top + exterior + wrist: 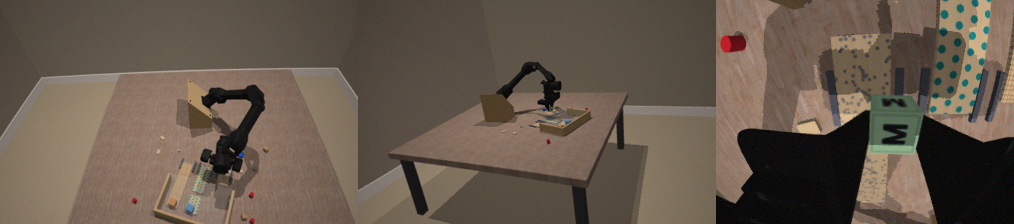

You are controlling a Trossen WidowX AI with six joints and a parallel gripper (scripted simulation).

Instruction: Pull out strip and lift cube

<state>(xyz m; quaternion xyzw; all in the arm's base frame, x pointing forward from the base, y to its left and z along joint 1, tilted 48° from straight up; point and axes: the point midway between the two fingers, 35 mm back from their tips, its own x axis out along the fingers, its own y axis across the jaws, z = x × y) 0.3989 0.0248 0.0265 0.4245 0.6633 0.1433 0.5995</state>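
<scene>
Labelled cube between your tool's fingers, above the speckled strip

In the top view, you have a red cylinder (134, 200) (548, 141) at lower left on the tabletop (134, 117) (475, 147). Two small pale pieces lie nearer the middle, above the open-sided wooden tray (162, 191) (552, 129), which occupies the bottom of the frame. At the tray's left, your lined strip (182, 179) slants down to the orange cube (172, 202) (560, 125) on its lower end. Next comes the teal-dotted strip (202, 182) (959, 55), with a gap between it and the lower dotted piece (194, 201), which has the blue cube (190, 208) (568, 122) at its lower left.

The angled wooden stand (200, 115) (497, 108) is farther up, with your black arm (251, 117) (530, 66) reaching from it toward the right, then down to the tool (222, 165) (550, 108) (890, 116). The tool is partly closed, with the green cube marked M (551, 108) (895, 127) gripped between its fingers. At the centre of the wrist view, that cube covers part of the speckled strip (222, 180) (546, 113) (861, 62); you cannot tell whether they touch. A blue round piece (241, 155) (544, 109) is just right of the tool from above. Farther right, you have an orange block (265, 149), and below it a second red cylinder (251, 194) (733, 43).
</scene>
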